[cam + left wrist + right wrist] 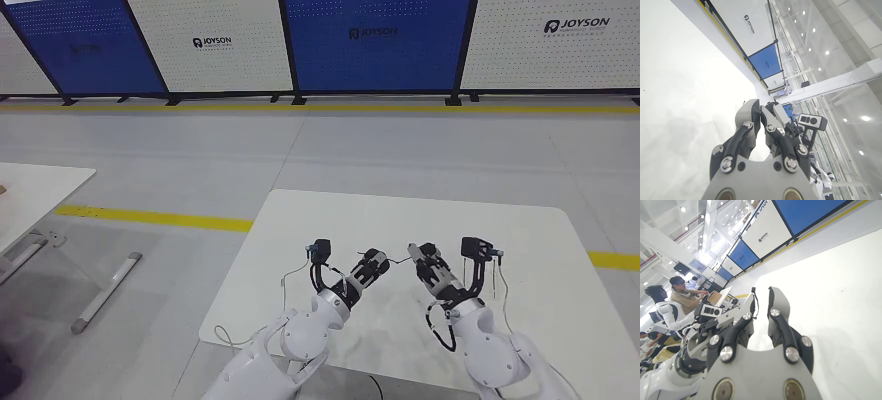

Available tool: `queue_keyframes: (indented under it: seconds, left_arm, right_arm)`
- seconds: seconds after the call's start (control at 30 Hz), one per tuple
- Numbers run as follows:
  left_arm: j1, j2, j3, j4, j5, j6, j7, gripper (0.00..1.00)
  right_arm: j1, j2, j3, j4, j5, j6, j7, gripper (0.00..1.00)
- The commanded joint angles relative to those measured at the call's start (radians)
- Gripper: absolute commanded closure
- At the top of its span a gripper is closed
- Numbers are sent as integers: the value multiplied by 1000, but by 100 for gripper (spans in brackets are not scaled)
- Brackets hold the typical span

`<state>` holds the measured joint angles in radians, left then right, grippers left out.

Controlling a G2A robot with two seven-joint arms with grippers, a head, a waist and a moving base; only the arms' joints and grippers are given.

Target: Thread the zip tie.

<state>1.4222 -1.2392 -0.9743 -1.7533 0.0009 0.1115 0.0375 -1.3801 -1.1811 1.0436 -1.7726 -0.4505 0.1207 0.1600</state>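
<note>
My two grippers face each other, a little apart, above the middle of the white table. The black zip tie is a thin strip with a small square head. It runs along the inner face of one finger of my right gripper, which is open around it. My left gripper is shut, and a tiny black tip of the zip tie pokes out beside its fingers. In the top view the zip tie is a fine line bridging my left gripper and my right gripper.
The table's far rounded edge lies well beyond the grippers, with bare surface on all sides. A second white table stands off to the left across the floor. Blue and white panels line the back.
</note>
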Motion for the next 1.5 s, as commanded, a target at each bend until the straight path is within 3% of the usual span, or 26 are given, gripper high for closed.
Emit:
queue_keyframes:
  seconds: [0.0,0.2,0.33,0.43,0.6,0.67,0.7,0.73,1.47]
  left_arm:
    - [0,0,0,0,0,0,0,100]
    - [0,0,0,0,0,0,0,100]
    - [0,0,0,0,0,0,0,100]
    - [0,0,0,0,0,0,0,100]
    - [0,0,0,0,0,0,0,100]
    - [0,0,0,0,0,0,0,100]
    - [0,0,0,0,0,0,0,100]
    - [0,0,0,0,0,0,0,100]
    - [0,0,0,0,0,0,0,100]
  right_arm:
    - [-5,0,4,-4,-6,-1,4,55]
    - [-24,-2,13,-16,-24,-15,14,50]
    - [-40,0,19,-23,-48,-33,28,38]
    - [-55,1,32,-25,-52,-47,39,47]
    - [-68,3,63,-33,-45,-56,40,71]
    - [-66,2,68,-35,-49,-56,43,75]
    - [-64,2,68,-36,-54,-54,45,82]
    - [-62,1,66,-36,-57,-53,46,100]
    - [-40,-19,35,-16,-83,-63,65,100]
